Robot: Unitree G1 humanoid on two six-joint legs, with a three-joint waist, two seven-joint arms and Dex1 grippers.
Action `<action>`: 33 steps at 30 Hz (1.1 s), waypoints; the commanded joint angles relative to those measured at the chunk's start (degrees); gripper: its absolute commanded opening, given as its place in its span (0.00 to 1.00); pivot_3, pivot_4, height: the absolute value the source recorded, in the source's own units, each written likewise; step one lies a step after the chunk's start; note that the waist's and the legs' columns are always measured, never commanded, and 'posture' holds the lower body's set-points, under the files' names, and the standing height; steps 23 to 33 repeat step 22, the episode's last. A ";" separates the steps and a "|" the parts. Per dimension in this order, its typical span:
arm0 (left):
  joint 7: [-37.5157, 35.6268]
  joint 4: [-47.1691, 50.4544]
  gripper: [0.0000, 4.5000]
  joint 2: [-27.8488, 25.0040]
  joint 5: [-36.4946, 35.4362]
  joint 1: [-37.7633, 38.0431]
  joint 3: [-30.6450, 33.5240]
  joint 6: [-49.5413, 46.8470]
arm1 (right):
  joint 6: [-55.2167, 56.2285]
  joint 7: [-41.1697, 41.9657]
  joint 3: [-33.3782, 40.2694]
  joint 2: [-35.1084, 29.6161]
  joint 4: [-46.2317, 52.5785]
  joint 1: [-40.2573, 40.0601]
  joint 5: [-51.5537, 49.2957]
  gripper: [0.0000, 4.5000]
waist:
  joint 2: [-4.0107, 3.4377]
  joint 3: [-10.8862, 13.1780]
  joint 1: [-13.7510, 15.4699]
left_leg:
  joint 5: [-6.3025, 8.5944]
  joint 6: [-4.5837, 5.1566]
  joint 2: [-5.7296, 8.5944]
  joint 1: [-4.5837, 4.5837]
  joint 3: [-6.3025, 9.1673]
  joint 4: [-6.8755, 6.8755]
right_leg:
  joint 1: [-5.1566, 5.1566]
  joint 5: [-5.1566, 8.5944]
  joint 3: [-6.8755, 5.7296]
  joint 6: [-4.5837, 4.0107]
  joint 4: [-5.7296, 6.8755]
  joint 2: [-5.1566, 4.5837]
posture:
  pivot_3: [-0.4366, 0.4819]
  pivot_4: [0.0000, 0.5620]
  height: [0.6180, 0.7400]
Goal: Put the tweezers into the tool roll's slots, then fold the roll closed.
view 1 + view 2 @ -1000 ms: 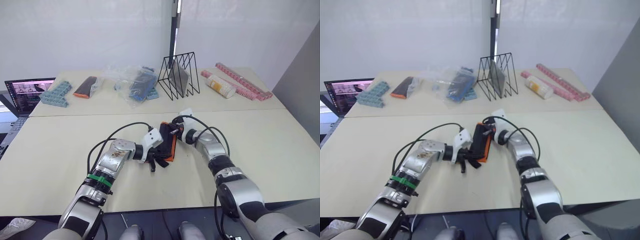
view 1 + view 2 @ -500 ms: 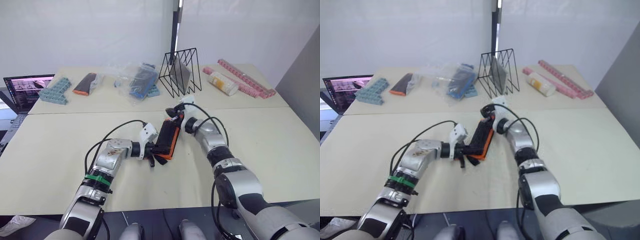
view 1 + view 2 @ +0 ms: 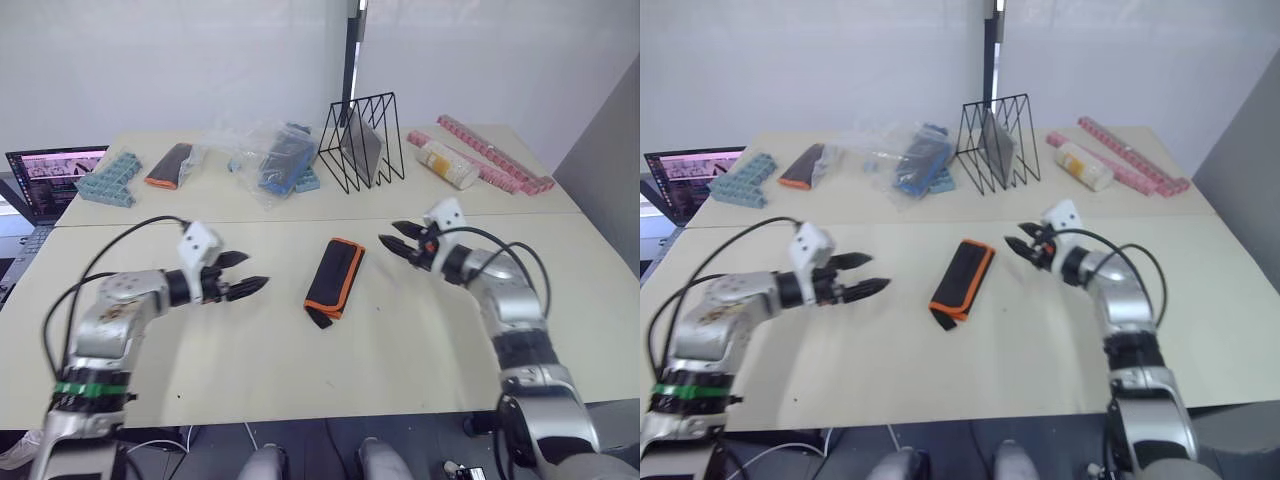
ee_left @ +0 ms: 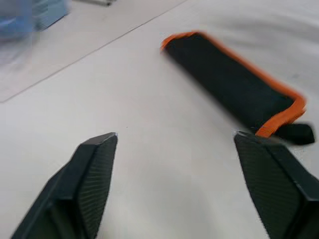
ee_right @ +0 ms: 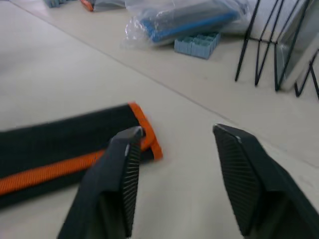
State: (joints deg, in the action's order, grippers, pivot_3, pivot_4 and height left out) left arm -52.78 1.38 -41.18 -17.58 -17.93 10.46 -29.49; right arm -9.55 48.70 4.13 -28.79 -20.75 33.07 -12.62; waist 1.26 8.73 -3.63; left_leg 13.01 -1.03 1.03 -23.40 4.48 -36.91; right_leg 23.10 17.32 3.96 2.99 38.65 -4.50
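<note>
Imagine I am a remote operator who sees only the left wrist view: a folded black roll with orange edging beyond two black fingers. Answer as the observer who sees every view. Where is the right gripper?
Observer: The right gripper hovers above the table on the far side of the tool roll from the left gripper, so the roll lies between the two.
Operator: Is it holding the roll?
Observer: No, it is open and apart from the roll.
Operator: Anything off to the robot's left?
Observer: An open laptop with its screen lit sits by the table's left edge.
</note>
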 commanded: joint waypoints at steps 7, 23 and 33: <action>6.05 -0.63 1.00 -4.59 -0.04 16.34 17.57 4.63 | -3.11 0.25 9.08 -5.18 7.17 -11.62 -6.36 0.99 | -0.05 0.11 0.75 | 0.00 0.00 -0.05 0.14 -0.04 0.00 | -0.11 -0.04 0.02 -0.06 -0.04 -0.02 | 0.48 0.27 0.99; 9.60 1.81 1.00 -0.29 -2.22 30.65 27.20 10.85 | 3.11 4.75 10.09 -9.44 -3.00 -13.00 -5.82 0.99 | -0.01 0.19 1.93 | -0.01 0.01 -0.04 0.67 -0.11 0.02 | -0.95 -0.04 -0.14 -0.07 -0.58 -0.24 | 0.48 0.27 0.99; 9.60 1.81 1.00 -0.29 -2.22 30.65 27.20 10.85 | 3.11 4.75 10.09 -9.44 -3.00 -13.00 -5.82 0.99 | -0.01 0.19 1.93 | -0.01 0.01 -0.04 0.67 -0.11 0.02 | -0.95 -0.04 -0.14 -0.07 -0.58 -0.24 | 0.48 0.27 0.99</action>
